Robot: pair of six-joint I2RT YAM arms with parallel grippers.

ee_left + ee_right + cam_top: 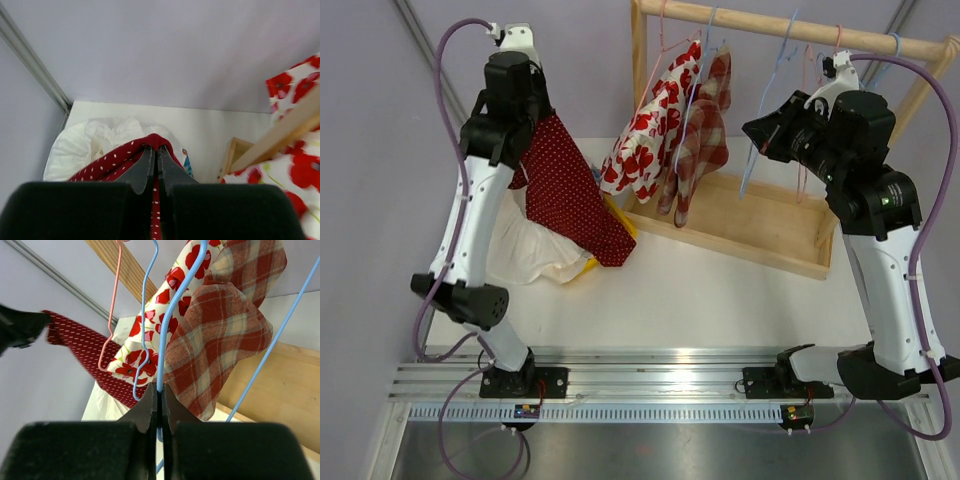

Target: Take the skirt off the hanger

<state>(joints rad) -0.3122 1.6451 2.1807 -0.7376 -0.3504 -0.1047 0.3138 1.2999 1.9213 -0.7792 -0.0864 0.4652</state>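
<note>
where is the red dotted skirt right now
Top view, left side: the dark red white-dotted skirt hangs from the left arm's jaws, over the white cloth pile.

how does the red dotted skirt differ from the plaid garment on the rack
Pattern: the red dotted skirt has small white dots on dark red; the plaid garment is red and cream check.
Place: the dotted skirt dangles from the shut left claw over the table, clear of the wooden rack; the plaid garment hangs under its rail.
Both are mostly red cloth hanging limp.

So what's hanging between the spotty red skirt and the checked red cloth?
The white cloth with red flowers hangs between the spotty red skirt and the checked cloth, seen in the top view.
</note>
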